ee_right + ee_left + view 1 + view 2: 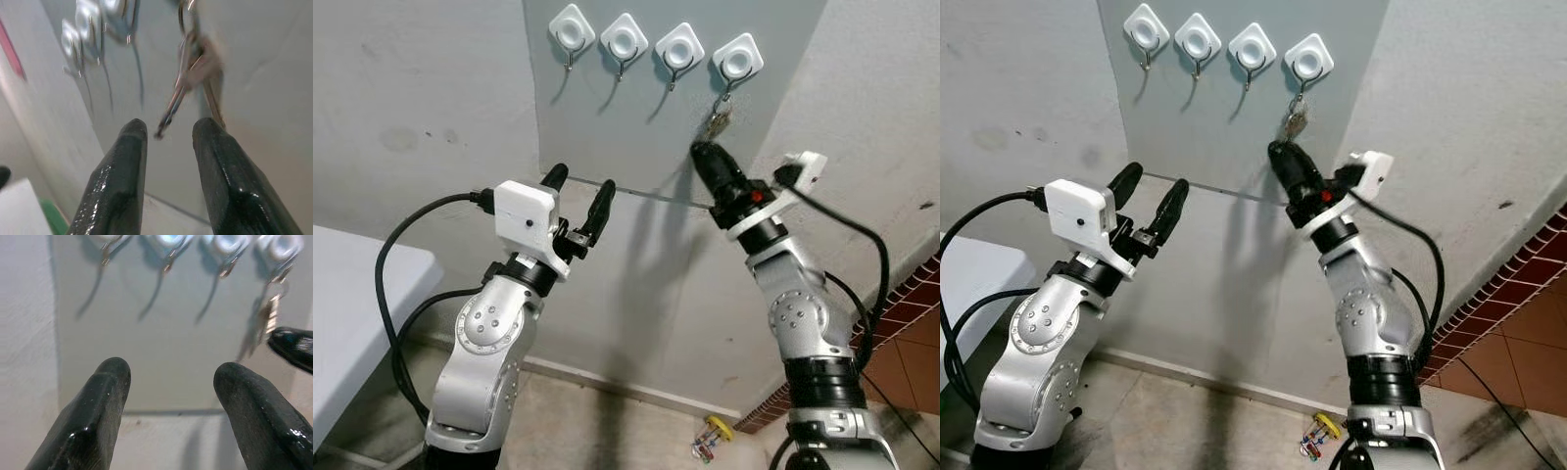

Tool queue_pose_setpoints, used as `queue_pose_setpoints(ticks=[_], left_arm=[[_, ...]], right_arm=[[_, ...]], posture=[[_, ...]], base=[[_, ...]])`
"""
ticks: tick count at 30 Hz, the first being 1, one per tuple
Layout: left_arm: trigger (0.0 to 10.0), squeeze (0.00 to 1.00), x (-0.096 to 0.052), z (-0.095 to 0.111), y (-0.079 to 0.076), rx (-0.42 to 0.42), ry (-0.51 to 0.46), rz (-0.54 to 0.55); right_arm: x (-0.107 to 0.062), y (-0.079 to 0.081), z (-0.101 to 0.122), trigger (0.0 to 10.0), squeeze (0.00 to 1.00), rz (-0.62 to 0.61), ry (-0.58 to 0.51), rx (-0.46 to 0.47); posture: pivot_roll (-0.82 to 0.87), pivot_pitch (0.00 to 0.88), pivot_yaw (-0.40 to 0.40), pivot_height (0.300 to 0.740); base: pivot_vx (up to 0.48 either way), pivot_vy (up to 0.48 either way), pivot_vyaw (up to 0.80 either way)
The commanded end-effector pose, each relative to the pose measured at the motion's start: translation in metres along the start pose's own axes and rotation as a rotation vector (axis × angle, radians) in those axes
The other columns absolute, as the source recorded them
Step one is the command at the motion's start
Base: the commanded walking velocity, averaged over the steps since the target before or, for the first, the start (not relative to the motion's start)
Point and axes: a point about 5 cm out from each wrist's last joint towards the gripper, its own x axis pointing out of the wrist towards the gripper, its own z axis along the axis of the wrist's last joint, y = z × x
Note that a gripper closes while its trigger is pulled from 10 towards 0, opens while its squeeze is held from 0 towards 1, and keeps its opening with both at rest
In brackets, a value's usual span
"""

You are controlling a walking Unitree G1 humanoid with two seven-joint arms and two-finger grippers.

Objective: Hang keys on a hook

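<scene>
- Four hooks sit in a row on the grey panel point(636, 127), all above and ahead of both claws. Going left to right: first hook point(572, 29), second hook point(624, 40), third hook point(679, 47) are bare; the fourth hook point(737, 61) carries the keys point(720, 119).
- Left claw point(579, 203): raised well to the left of the keys, below the first two hooks, fingers spread wide, holding nothing. It is moving.
- White table point(352, 313) is down and left of the left claw, out of the way.
- Keys hang straight down from the fourth hook, ring apparently seated on the wire. In the right wrist view the bunch point(193, 73) dangles just past the fingertips point(129, 134), between and above them, not pinched.
- Right claw point(705, 155): directly under the keys, very near, fingers parted with a moderate gap, gripping nothing.
- Judgement: hang looks done; the step in hand is the release and retreat.
- To do it well: keep the fingers apart, pull straight back and down along the claw's own axis, away from the panel.
- No sideways sweep, a finger catching a key blade could lift the ring off the hook.
- A colourful object with a yellow part lies on the floor far below the right claw, near the wall. Not part of this move.
</scene>
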Motion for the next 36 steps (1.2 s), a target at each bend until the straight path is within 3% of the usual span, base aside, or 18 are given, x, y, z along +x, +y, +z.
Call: queue_pose_setpoints(ticks=[1, 8, 11, 12, 14, 15, 16, 19, 22, 36], left_arm=[[10.0, 0.00, -0.003, -0.009, 0.004, 0.003, 0.030, 0.026], [10.0, 0.00, -0.013, -0.029, 0.012, -0.075, 0.086, 0.099], [10.0, 0.00, -0.023, -0.049, 0.019, -0.074, 0.158, 0.142], [10.0, 0.00, -0.031, -0.064, 0.023, -0.095, 0.207, 0.176], [10.0, 0.00, -0.035, -0.070, 0.024, -0.103, 0.223, 0.189], [10.0, 0.00, -0.041, -0.080, 0.027, -0.098, 0.257, 0.220], [10.0, 0.00, -0.047, -0.091, 0.030, -0.106, 0.289, 0.254], [10.0, 0.00, -0.062, -0.111, 0.037, -0.161, 0.358, 0.338], [10.0, 0.00, -0.066, -0.114, 0.040, -0.192, 0.354, 0.362], [10.0, 0.00, -0.065, -0.116, 0.044, -0.168, 0.318, 0.376]], right_arm=[[-0.005, -0.004, -0.006, 10.0, 1.00, -0.017, 0.026, -0.048], [-0.020, -0.009, -0.029, 10.0, 1.00, -0.056, 0.093, -0.036], [-0.033, -0.015, -0.046, 10.0, 1.00, -0.106, 0.151, -0.054], [-0.043, -0.019, -0.058, 10.0, 1.00, -0.152, 0.194, -0.082], [-0.047, -0.021, -0.063, 10.0, 1.00, -0.168, 0.208, -0.097], [-0.054, -0.022, -0.070, 10.0, 0.91, -0.188, 0.233, -0.100], [-0.060, -0.024, -0.077, 10.0, 0.00, -0.209, 0.257, -0.106], [-0.074, -0.026, -0.090, 10.0, 0.00, -0.249, 0.303, -0.112], [-0.079, -0.026, -0.093, 10.0, 0.00, -0.273, 0.308, -0.119], [-0.082, -0.024, -0.096, 10.0, 0.00, -0.299, 0.289, -0.160]], posture=[[-0.01, 0.052, -0.059, 0.740], [-0.01, 0.051, -0.056, 0.740], [-0.01, 0.047, -0.051, 0.740], [-0.02, 0.048, -0.048, 0.740], [-0.02, 0.048, -0.048, 0.740], [-0.02, 0.048, -0.044, 0.740], [-0.02, 0.049, -0.043, 0.740], [-0.03, 0.051, -0.041, 0.740], [-0.03, 0.049, -0.040, 0.740], [-0.03, 0.042, -0.040, 0.740]], base=[[0.000, 0.000, 0.00], [0.000, 0.000, 0.00], [0.000, 0.000, 0.00], [0.000, 0.000, 0.00], [0.000, 0.000, 0.00], [0.000, 0.000, 0.00], [0.000, 0.000, 0.00], [0.000, 0.000, 0.00], [0.000, 0.000, 0.00], [0.000, 0.000, 0.00]])
